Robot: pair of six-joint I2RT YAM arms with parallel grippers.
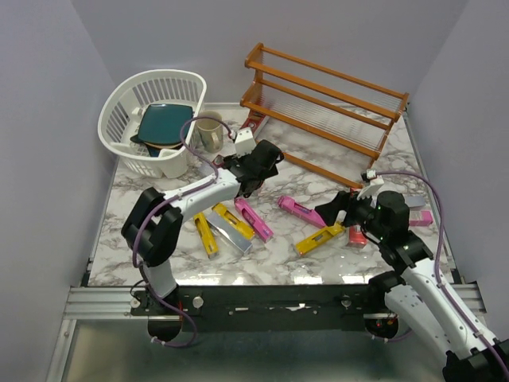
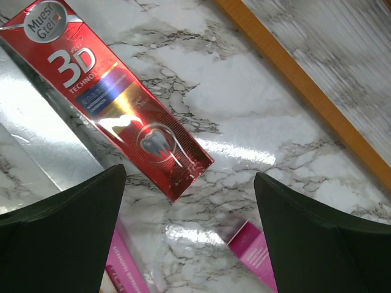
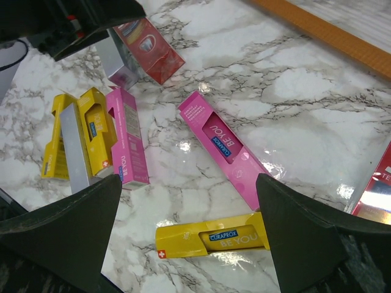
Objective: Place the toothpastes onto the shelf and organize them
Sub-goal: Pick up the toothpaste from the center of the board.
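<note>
Nearest the arm bases, the right gripper [image 3: 189, 195] hangs over the marble table [image 1: 270, 267], its fingers spread wide with nothing between them. Just under it lies a yellow carton [image 3: 211, 239], and a little beyond that a pink carton [image 3: 223, 143]. Off to the left a silver carton [image 3: 72, 149] lies between two yellow cartons [image 3: 95, 125], touching them, with a second pink carton [image 3: 128, 137] alongside. Further on, the left gripper [image 2: 190, 201], also wide apart and empty, hovers over the end of a red carton [image 2: 116, 104] that lies slantwise to its fingers. Behind stands the shelf [image 1: 318, 103], with a red carton on its lowest tier. Every other toothpaste in view is down on the table. At the far left are a white basket [image 1: 127, 155] and a mug [image 1: 211, 131].

Several things could go wrong from here:
- A straight descent on the slanted red carton would likely pinch a corner and spin it.
- The glossy card looks slippery.
- Taking one carton from the bunched group may drag its neighbours along.
- Both arms work the middle of the table and could knock each other.
- A narrow carton may tip off the shelf's slatted rails.

The yellow carton reads "CURAPROX" and "BE YOU", with a white cross on red at one end. The pink carton also reads "BE YOU". The red carton shows a large "3D" above "TECHNO…", a picture of a tooth, and a round badge I cannot read with certainty.
</note>
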